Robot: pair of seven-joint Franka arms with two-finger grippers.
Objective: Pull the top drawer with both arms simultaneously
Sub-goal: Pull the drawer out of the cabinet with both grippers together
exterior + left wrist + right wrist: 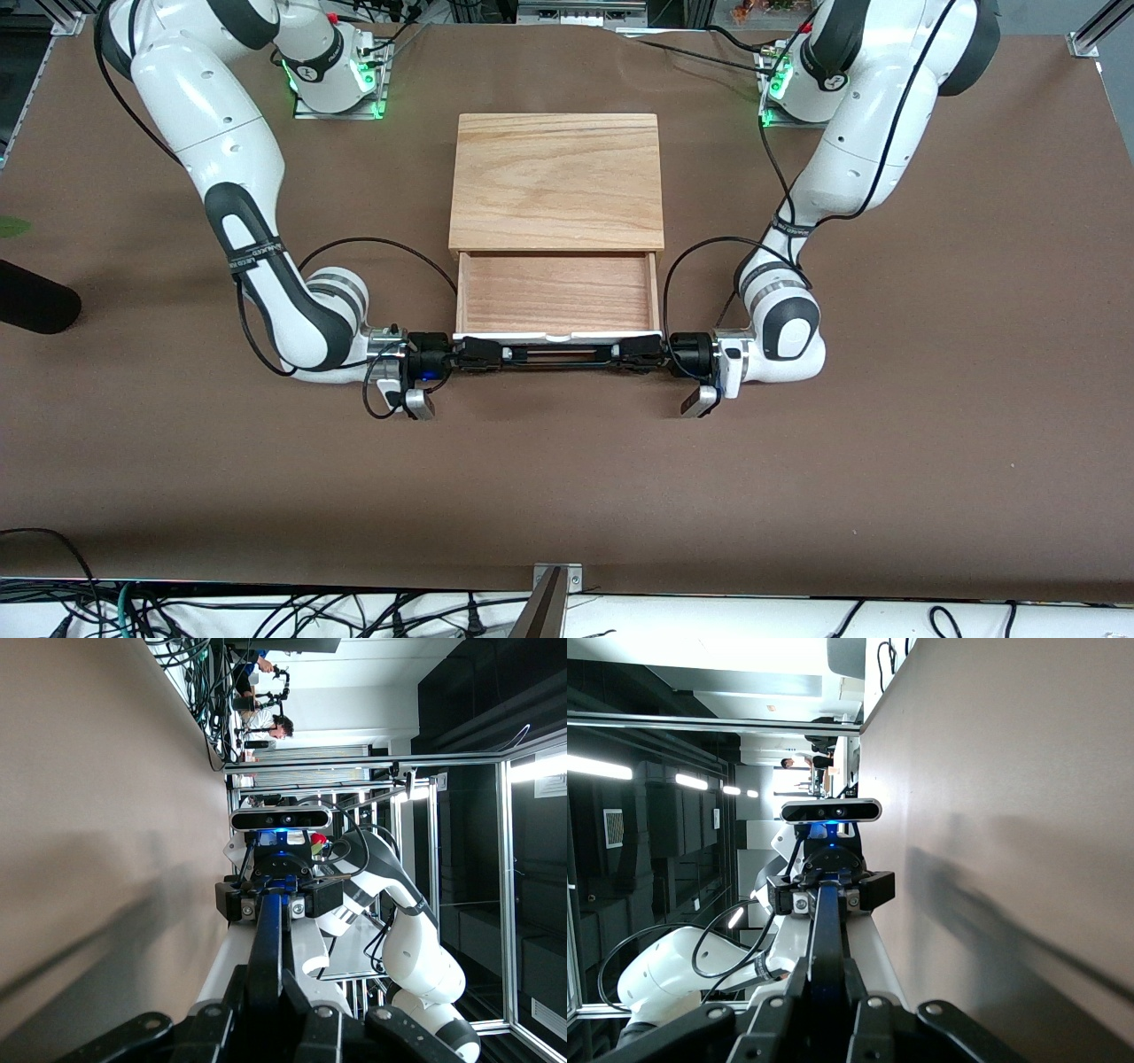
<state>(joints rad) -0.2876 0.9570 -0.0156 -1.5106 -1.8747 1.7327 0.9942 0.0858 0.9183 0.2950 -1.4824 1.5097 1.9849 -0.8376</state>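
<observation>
The top drawer (556, 292) stands pulled out of the cabinet, its reddish wood inside bare, its white front panel (556, 336) toward the front camera. The long black bar handle (558, 354) runs along that front. My left gripper (640, 354) is shut on the handle's end toward the left arm's side. My right gripper (478, 353) is shut on the other end. In the left wrist view the handle (268, 939) runs between the fingers (295, 997) to the right gripper. In the right wrist view the handle (827, 930) does the same.
The cabinet's wood-grain top slab (557, 182) lies between the arm bases. A dark object (35, 301) sits at the table's edge at the right arm's end. A metal bracket (554, 589) stands at the table's front edge.
</observation>
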